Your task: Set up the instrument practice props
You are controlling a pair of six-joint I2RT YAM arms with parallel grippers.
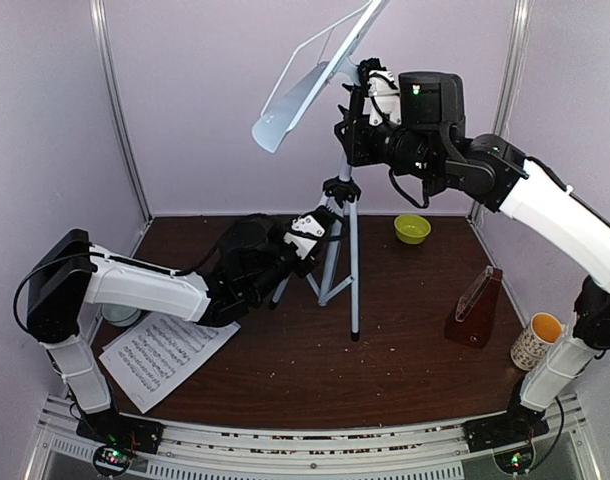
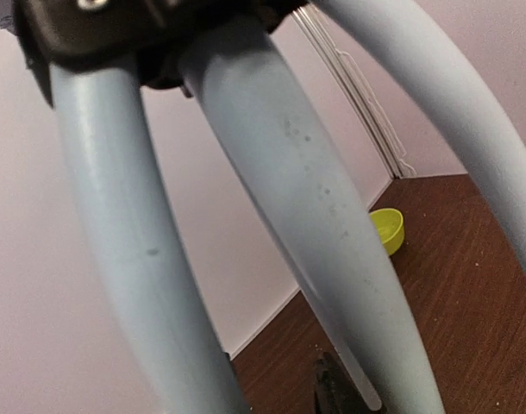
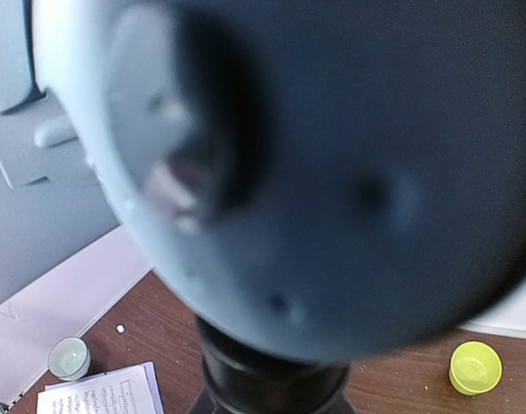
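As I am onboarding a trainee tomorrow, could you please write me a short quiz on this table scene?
1. True or false: the sheet music rests on the music stand's desk.
2. Which thing stands just right of the metronome in the overhead view? A) yellow-green bowl B) patterned mug C) sheet music
3. Which hand is down among the tripod legs?

Key:
1. False. It lies on the table beside the left arm.
2. B.
3. The left hand.
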